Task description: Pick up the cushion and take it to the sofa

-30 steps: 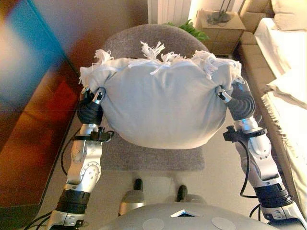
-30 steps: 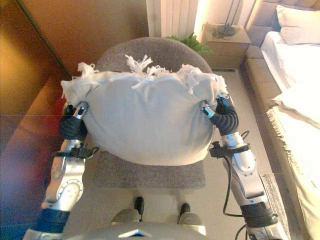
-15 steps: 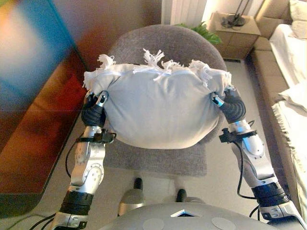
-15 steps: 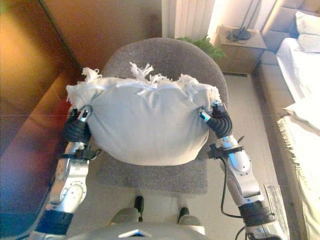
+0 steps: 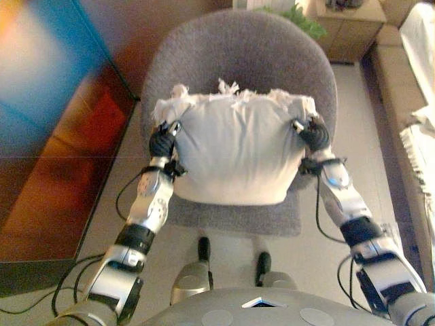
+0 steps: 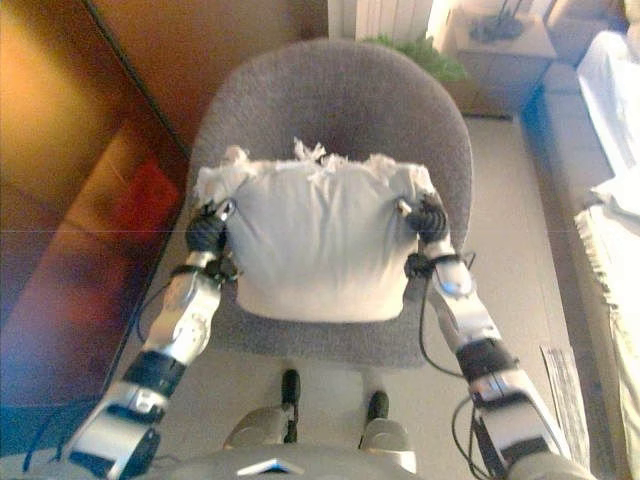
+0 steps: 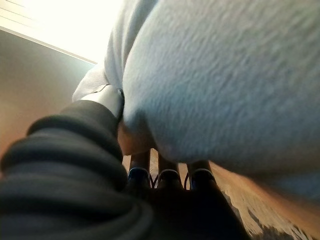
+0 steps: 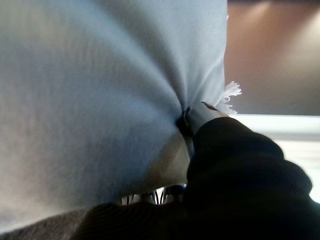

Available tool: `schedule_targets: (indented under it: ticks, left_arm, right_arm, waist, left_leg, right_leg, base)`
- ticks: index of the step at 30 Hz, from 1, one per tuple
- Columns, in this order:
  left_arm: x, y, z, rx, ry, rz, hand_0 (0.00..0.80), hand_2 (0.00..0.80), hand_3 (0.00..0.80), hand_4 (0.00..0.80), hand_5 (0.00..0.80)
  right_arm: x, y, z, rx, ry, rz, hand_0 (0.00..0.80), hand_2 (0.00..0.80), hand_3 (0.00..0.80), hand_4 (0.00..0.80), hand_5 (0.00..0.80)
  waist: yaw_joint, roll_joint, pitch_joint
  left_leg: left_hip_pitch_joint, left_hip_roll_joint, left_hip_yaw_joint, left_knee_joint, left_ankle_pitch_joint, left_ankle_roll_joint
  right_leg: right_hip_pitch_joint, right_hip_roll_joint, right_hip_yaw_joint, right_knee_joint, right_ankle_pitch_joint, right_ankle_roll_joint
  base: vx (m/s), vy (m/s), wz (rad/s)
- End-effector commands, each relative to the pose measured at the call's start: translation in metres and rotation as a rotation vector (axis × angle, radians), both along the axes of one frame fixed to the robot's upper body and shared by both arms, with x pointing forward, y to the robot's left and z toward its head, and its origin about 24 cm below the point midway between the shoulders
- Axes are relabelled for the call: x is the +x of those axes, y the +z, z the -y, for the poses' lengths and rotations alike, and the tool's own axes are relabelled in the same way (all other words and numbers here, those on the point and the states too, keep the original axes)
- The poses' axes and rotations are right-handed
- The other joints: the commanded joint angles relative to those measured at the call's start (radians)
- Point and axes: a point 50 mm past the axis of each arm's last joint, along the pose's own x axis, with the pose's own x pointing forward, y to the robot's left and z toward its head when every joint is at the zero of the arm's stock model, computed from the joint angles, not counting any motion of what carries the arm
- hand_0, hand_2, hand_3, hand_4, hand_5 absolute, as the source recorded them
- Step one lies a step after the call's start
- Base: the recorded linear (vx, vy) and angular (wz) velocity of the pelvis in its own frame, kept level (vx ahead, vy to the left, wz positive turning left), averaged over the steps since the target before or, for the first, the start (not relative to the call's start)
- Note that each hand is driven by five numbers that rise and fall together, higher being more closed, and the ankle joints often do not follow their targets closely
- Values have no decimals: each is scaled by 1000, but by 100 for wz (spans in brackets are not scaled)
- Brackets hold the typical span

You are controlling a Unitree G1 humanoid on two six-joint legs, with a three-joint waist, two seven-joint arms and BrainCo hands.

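Over the seat of the grey round-backed armchair [image 5: 245,54], the pale fringed cushion [image 5: 238,153] is held between both hands, its lower edge close to the seat; whether it touches cannot be told. Left hand [image 5: 163,142] grips the cushion's left corner, fingers curled into the fabric. Right hand [image 5: 312,134] pinches the right corner likewise. Beside the chair's left stands a large glossy panel [image 5: 61,176].
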Motion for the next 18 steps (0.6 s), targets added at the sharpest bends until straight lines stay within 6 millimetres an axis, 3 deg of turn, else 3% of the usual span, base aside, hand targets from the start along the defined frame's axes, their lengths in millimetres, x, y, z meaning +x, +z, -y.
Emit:
schedule_targets:
  ticks: [1,10,18]
  left_arm:
    - [28,90,55,96,-176,353,800,800,800,800,800]
    - [49,113,64,154,-140,369,800,800,800,800,800]
    - [68,127,67,179,-83,282,800,800,800,800,800]
  right_arm:
    - [22,90,-59,73,187,323,800,800,800,800,800]
    - [45,119,-53,57,119,339,800,800,800,800,800]
    - [70,126,-40,12,62,198,800,800,800,800,800]
  waist:
    - [-12,-48,63]
    - [-26,-33,119]
    - [-36,-31,156]
  left_leg:
    - [12,-6,31,108,-164,-20]
    - [-92,-26,28,166,-173,-14]
    - [-167,-28,18,211,-173,-22]
  right_leg:
    - [-64,-56,31,47,-11,41]
    - [-182,-83,69,115,-9,56]
    - [-276,-91,96,171,-8,63]
  base:
    - [-83,25,-11]
    - [-34,34,-5]
    - [2,11,-4]
